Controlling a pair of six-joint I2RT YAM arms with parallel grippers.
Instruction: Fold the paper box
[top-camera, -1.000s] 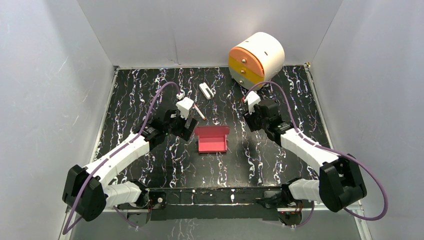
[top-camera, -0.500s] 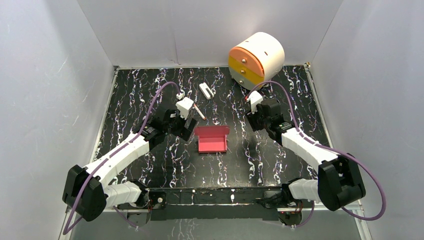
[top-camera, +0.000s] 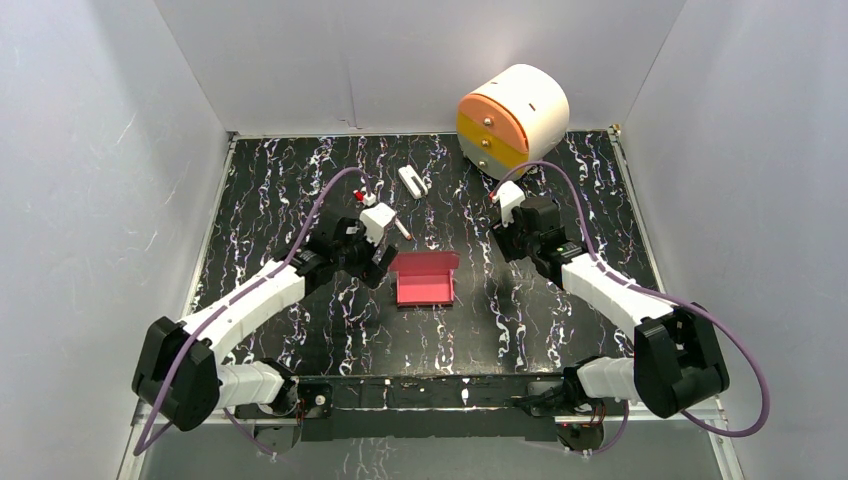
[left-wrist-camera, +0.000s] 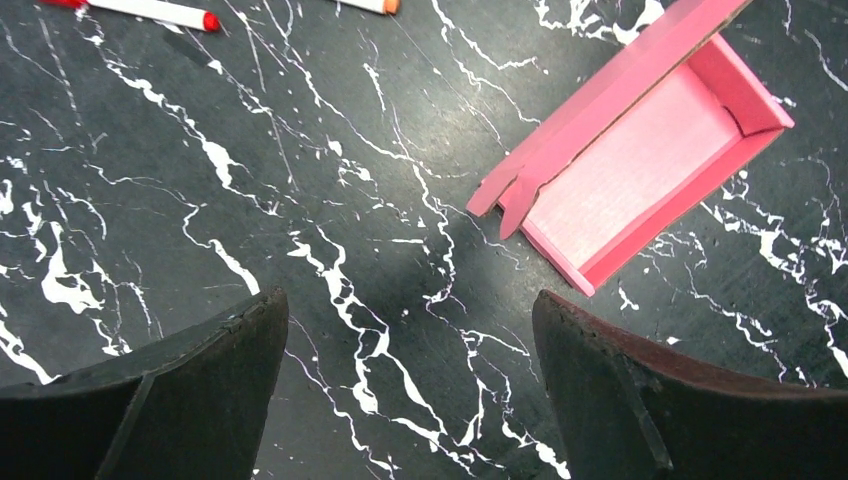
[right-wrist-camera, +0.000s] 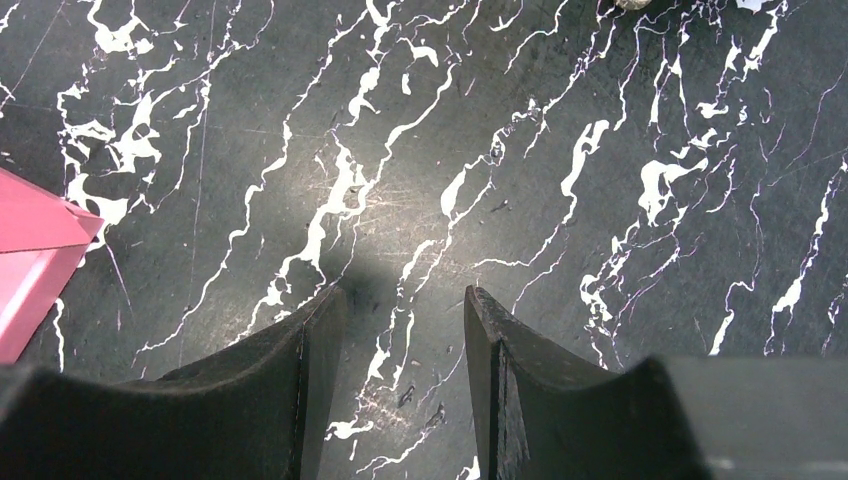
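Pink-red paper box (top-camera: 424, 279) lies open at centre frame on the counter (top-camera: 300, 200). Left jaws, wide apart and empty, stand just left of it; right jaws, half open and empty, farther right.

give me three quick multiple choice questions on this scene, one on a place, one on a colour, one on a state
1. Where is the paper box?
A) far left corner
B) between the left gripper and the right gripper
C) on top of an arm
2. What colour is it?
A) blue
B) white
C) pink-red
3. The left gripper is:
A) open, holding nothing
B) shut on the box
C) shut, holding nothing

Answers:
1 B, the top view shows a gripper on either side of it.
2 C, it is pink-red card in every view.
3 A, its wrist view shows the jaws wide apart over bare table.
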